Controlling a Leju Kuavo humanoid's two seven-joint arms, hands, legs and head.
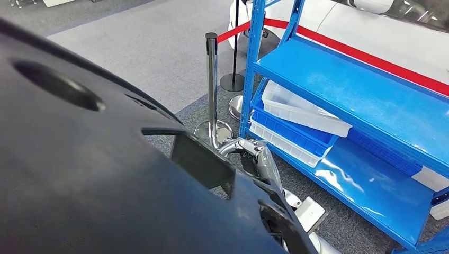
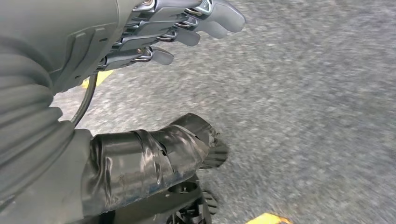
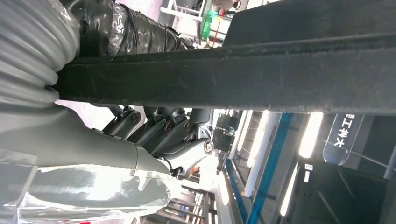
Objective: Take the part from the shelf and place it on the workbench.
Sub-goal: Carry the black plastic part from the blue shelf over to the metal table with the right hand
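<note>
My right hand is clamped on the part: in the right wrist view the dark fingers curl up against the underside of a long black edge of it, and the taped thumb lies on the other side, so the edge sits pinched between them. In the head view I see the same hand low in the middle of the picture, silver and tilted, tucked under the rim of the part, with the silver forearm running down towards the lower edge.

The part is a large black panel with an oval hole near its upper left and a square cut-out near the hand. It is off the shelf, held up close in front of the head camera, and covers most of the left half of what I can see there.

My left hand hangs over grey speckled floor in the left wrist view. It holds nothing; the fingers are stretched out side by side and lightly bent, the black-taped thumb well apart from them.

To the right of the part stands the blue shelf. On its lower level lie a white tray stacked on a blue tray, both tipped. A chrome barrier post with a red belt stands just beside the shelf's upright, on grey carpet.
</note>
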